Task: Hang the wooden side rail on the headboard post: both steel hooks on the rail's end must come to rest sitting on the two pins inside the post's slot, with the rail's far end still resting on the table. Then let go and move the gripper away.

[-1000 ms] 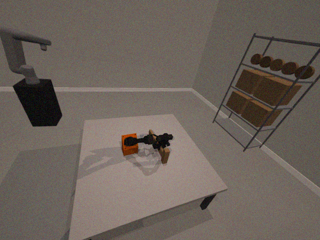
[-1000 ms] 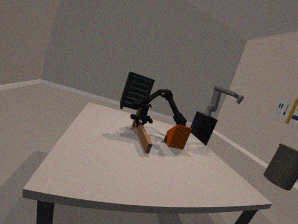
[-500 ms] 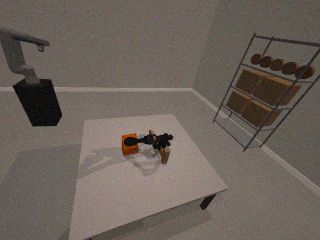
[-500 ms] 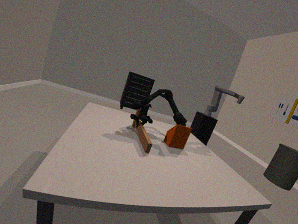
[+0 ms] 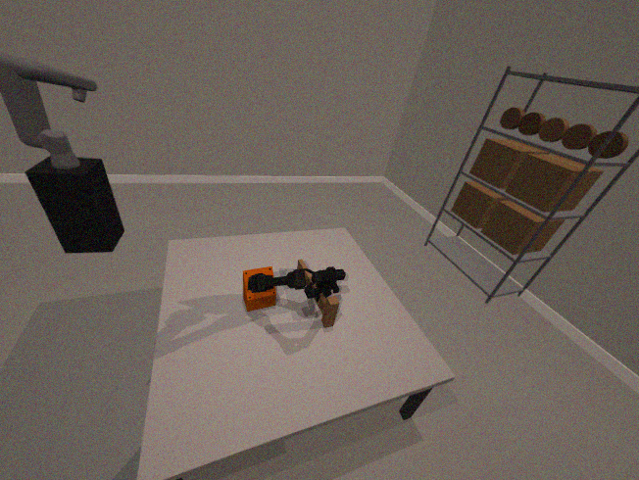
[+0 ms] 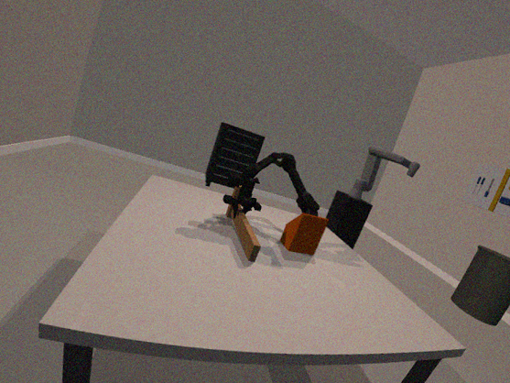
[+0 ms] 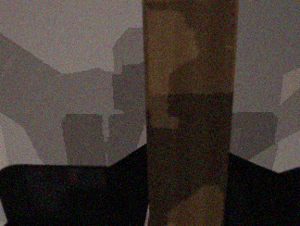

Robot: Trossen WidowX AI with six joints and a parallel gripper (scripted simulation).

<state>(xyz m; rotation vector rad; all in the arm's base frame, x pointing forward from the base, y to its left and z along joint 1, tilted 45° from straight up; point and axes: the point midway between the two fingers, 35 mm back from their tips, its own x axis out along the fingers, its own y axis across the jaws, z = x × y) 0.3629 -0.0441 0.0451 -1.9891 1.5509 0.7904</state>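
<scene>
The wooden rail (image 5: 301, 264) (image 6: 246, 232) (image 7: 192, 56) lies lengthwise, low over the table. My gripper (image 5: 317, 294) (image 6: 238, 210) (image 7: 176, 148) is shut on the rail near its post end, with a black finger on each side in the wrist view. The headboard post (image 5: 329, 314) (image 6: 229, 210) stands upright just beyond the gripper at that end. The rail's far end looks low, at or close to the table top; I cannot tell contact. The steel hooks, the pins and the slot are hidden or too small, so I cannot tell whether the hooks are seated.
The orange base block (image 5: 260, 298) (image 6: 306, 234) of the arm stands on the table (image 5: 232, 381) (image 6: 211, 310) beside the rail. The black arm (image 6: 281, 158) arches from it to the gripper. A shelf rack, a black pedestal and a bin are off the table.
</scene>
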